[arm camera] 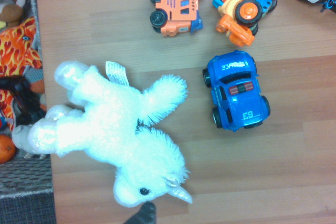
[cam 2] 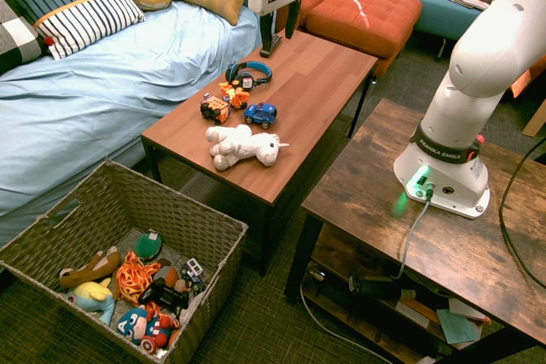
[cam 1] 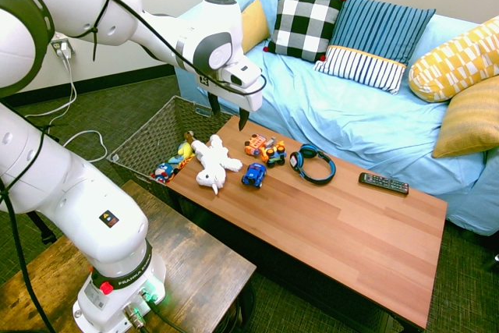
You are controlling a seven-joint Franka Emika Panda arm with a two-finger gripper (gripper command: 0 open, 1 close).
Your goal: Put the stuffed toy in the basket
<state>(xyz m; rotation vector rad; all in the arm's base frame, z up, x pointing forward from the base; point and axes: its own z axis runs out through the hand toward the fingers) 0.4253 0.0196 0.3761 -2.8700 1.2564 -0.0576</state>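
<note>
Wooden coffee table point(cam 1: 351, 224) stands before a blue sofa point(cam 1: 351, 115). Gripper point(cam 1: 228, 115) hangs above it, jaws spread wide, holding and touching nothing. Stuffed toy point(cam 1: 212, 163) lies on the table below it, near the end beside the basket point(cam 2: 102, 210).

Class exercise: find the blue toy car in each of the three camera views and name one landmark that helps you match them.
First exterior view: blue toy car on the table, right of the stuffed toy.
Second exterior view: car beyond the toy.
Wrist view: car right of centre.
Shared landmark: the stuffed toy beside it.
</note>
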